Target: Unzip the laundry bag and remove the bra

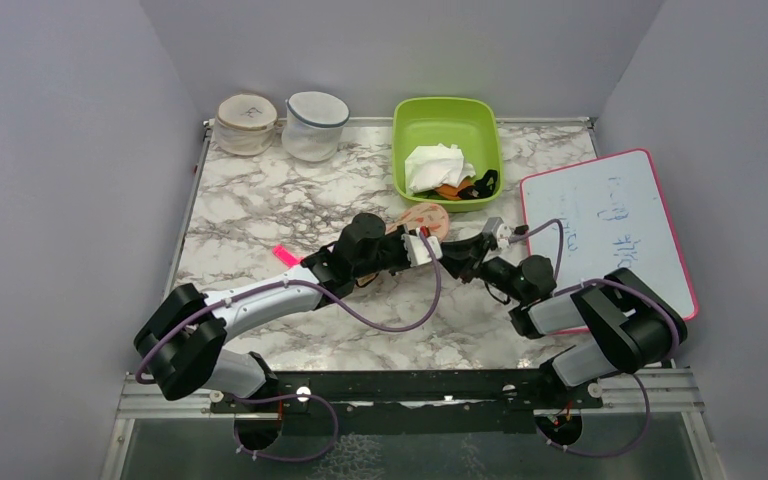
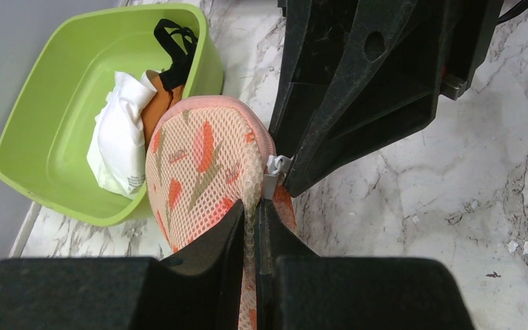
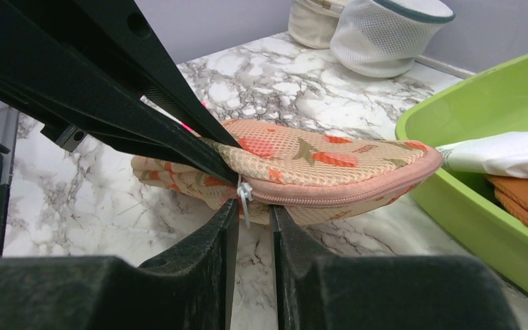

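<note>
Left jaws pinching laundry bag (image 2: 199, 165) mesh, right jaws narrowly spread around zip pull (image 3: 245, 194), bag mid desk (image 1: 260, 200), long axis toward green tub (image 1: 430, 125), zipped edge facing right arm.

The laundry bag (image 3: 316, 161) is a peach mesh case scattered with orange-red motifs on olive stems and edged with a pink zip (image 3: 344, 196), closed along the rim in view. It is held up above the marble worktop (image 1: 260, 200) near the middle, a little toward the far edge. The left fingers (image 2: 227, 240) pinch its mesh, and its white zip pull (image 3: 245, 192) hangs between the slightly parted right fingers (image 3: 220, 234).
</note>
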Available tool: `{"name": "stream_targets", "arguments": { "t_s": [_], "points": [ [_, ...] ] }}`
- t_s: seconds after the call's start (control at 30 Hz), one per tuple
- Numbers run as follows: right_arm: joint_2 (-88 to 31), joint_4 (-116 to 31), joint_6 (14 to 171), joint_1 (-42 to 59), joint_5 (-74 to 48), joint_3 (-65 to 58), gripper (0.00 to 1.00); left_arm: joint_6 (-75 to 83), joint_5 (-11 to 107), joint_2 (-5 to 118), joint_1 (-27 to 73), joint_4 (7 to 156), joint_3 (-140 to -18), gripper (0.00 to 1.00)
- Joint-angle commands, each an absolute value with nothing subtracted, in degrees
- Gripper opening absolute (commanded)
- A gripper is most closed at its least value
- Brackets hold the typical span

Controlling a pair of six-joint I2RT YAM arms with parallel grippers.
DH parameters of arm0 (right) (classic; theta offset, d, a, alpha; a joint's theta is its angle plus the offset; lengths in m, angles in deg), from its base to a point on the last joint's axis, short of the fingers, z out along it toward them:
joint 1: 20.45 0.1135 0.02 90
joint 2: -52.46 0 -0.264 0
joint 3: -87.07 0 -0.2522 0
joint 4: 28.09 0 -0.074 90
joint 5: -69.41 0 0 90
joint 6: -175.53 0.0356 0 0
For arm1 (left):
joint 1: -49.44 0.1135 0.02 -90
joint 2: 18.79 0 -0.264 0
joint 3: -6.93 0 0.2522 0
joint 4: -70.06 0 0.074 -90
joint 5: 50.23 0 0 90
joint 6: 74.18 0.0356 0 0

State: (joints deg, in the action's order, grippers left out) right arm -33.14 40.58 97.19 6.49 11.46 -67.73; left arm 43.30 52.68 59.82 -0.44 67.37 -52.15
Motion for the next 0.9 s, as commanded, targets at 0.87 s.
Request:
{"name": "stream_targets", "arguments": {
  "t_s": [0.87],
  "points": [
    [-34.2, 56.0, 96.7, 6.8, 11.9, -71.0, 0.41, 42.7, 55.7, 60.2, -0.6, 67.1, -54.5, 0.00]
  ]
}}
